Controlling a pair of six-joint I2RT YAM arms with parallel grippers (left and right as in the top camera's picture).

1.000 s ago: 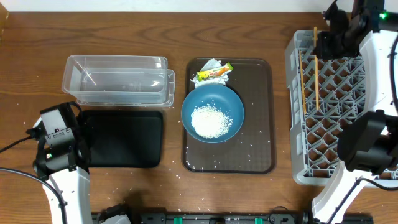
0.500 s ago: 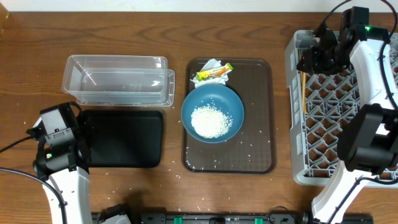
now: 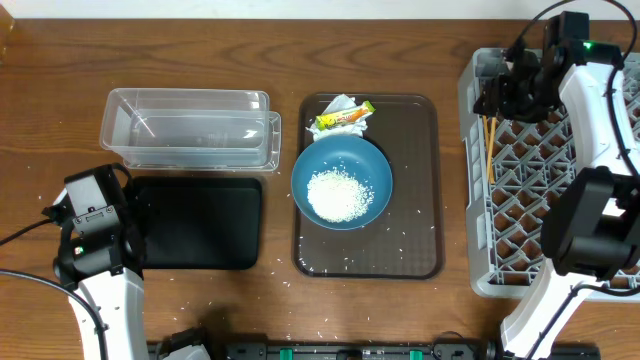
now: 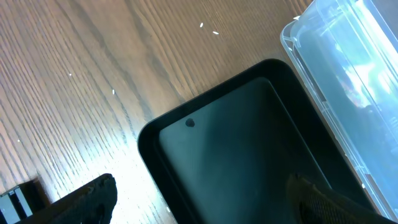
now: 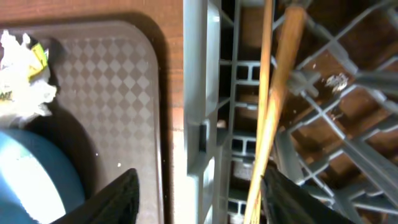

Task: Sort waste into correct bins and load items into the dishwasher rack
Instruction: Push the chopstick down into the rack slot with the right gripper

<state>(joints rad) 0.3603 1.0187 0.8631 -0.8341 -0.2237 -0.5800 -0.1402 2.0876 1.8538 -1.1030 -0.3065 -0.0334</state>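
A large blue bowl holding white rice sits on the brown tray. Behind the bowl lie a crumpled tissue and a yellow-green wrapper. The grey dishwasher rack stands at the right, and the wooden chopsticks lie in its left column. My right gripper hangs open over the rack's left wall, with the chopsticks free beside its right finger. Over the near corner of the black tray, my left gripper is open and holds nothing.
The clear tub stands behind the black tray at the left. Loose rice grains lie scattered on the brown tray and on the table in front of it. The right arm arches over the rack.
The right gripper has opened and let go of the chopsticks, which dropped into the rack's left column. It also shifted left and lower. The left arm has not moved.
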